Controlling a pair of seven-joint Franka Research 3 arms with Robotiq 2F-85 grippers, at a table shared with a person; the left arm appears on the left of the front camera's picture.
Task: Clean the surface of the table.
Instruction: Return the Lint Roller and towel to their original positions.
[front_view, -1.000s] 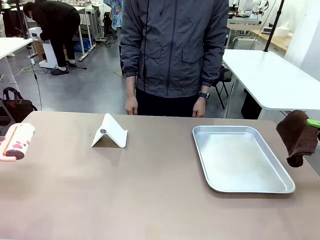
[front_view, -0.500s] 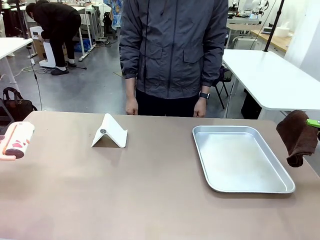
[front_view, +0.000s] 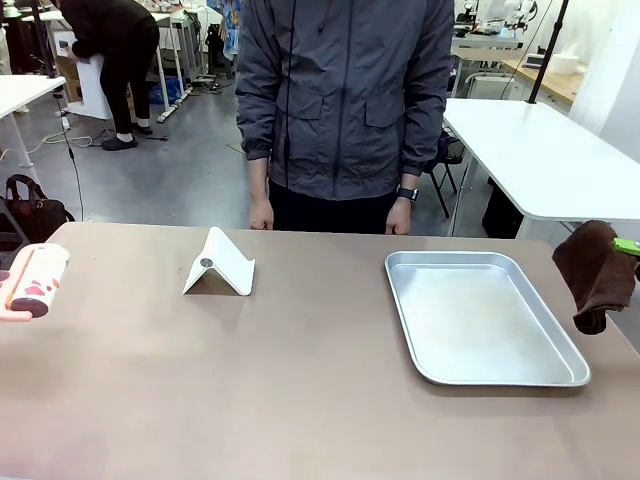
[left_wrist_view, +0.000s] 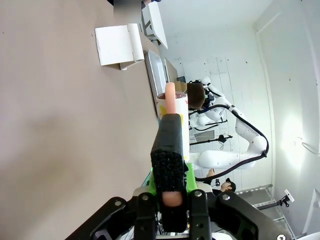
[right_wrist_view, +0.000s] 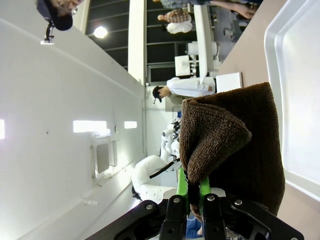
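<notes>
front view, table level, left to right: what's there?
lint roller held at the left edge → white folded stand → silver metal tray → brown cloth hanging at the right edge, all over the tan table.

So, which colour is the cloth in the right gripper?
Dark brown; the cloth shows best in the right wrist view.

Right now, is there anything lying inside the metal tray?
No, the metal tray on the table shows only its bare silver floor.
</notes>
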